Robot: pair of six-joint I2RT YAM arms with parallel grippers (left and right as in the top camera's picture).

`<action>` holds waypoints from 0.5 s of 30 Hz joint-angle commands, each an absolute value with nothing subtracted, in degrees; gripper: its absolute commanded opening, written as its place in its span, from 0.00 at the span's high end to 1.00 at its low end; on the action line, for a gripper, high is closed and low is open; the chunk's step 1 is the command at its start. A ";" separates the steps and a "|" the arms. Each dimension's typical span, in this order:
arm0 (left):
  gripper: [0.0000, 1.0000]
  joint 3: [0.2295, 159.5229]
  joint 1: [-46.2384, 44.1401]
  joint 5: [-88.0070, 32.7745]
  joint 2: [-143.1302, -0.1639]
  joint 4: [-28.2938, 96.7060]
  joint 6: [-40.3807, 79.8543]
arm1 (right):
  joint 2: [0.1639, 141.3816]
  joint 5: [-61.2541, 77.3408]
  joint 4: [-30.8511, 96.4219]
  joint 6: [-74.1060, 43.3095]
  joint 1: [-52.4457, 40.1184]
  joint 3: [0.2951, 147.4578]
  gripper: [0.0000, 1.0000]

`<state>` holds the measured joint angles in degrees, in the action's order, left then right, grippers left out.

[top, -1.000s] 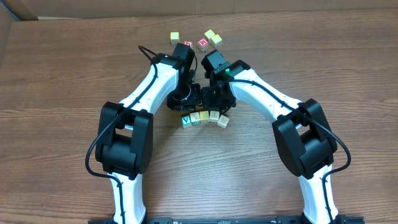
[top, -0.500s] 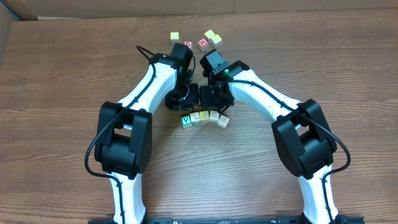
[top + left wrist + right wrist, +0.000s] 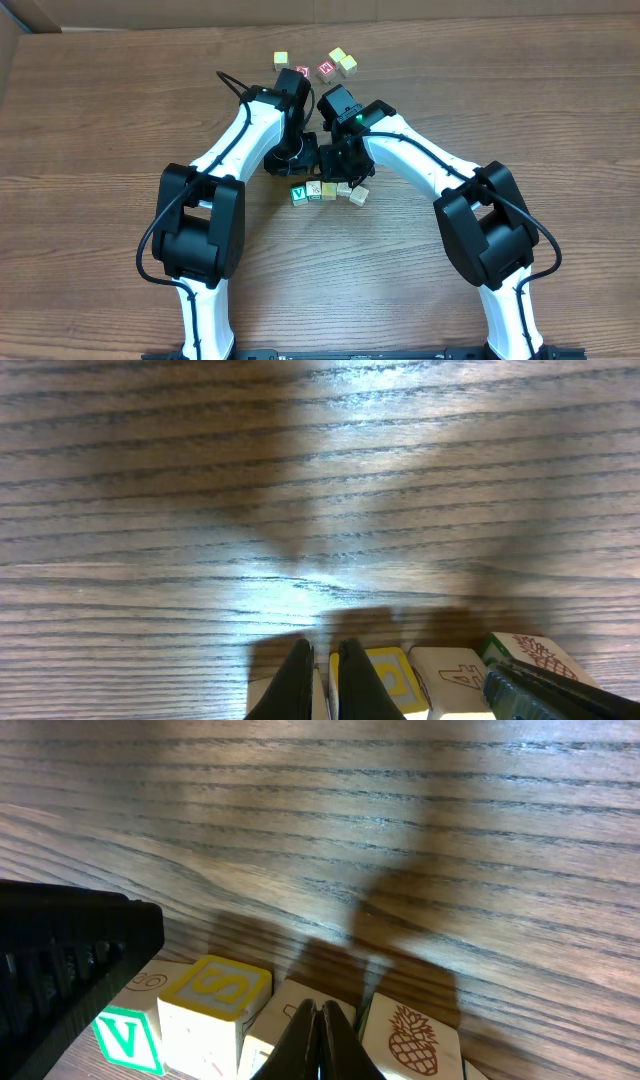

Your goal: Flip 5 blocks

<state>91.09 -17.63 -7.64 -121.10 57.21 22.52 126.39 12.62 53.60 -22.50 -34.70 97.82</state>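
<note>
A row of blocks (image 3: 329, 190) lies at frame centre on the desk (image 3: 100, 120). The right gripper (image 3: 321, 1012) is clenched, its tips between the yellow S block (image 3: 215, 1000) and the pineapple block (image 3: 410, 1038); the left gripper (image 3: 323, 658), also clenched, hangs at the same row
</note>
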 commanded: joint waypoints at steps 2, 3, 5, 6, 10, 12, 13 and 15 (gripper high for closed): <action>0.96 90.87 -18.63 -8.45 -121.62 56.51 23.83 | 123.76 14.26 52.64 -22.52 -36.32 98.94 0.96; 0.96 90.87 -18.63 -8.49 -121.62 56.47 23.83 | 123.76 14.24 52.47 -22.52 -36.32 98.94 0.96; 0.96 90.87 -18.76 -8.60 -121.62 56.12 23.81 | 123.76 14.24 51.20 -22.52 -36.32 98.94 0.96; 0.96 90.87 -18.87 -8.60 -121.62 55.96 23.79 | 123.76 14.24 50.59 -22.52 -36.23 98.96 0.96; 0.96 90.87 -18.94 -8.62 -121.62 55.75 23.79 | 123.76 14.24 48.34 -22.52 -35.40 99.02 0.96; 0.96 90.85 -18.94 -8.67 -121.62 55.77 23.81 | 123.74 14.24 48.03 -22.55 -34.54 99.15 0.96; 0.96 90.83 -18.96 -8.99 -121.62 55.75 23.81 | 123.74 14.26 48.10 -22.55 -33.91 99.20 0.96; 0.96 90.76 -19.09 -9.30 -121.62 55.57 23.79 | 123.74 14.31 48.75 -22.52 -32.88 99.35 0.96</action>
<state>91.09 -17.50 -7.27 -121.10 55.42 23.49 126.39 12.21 50.11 -22.22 -33.71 97.82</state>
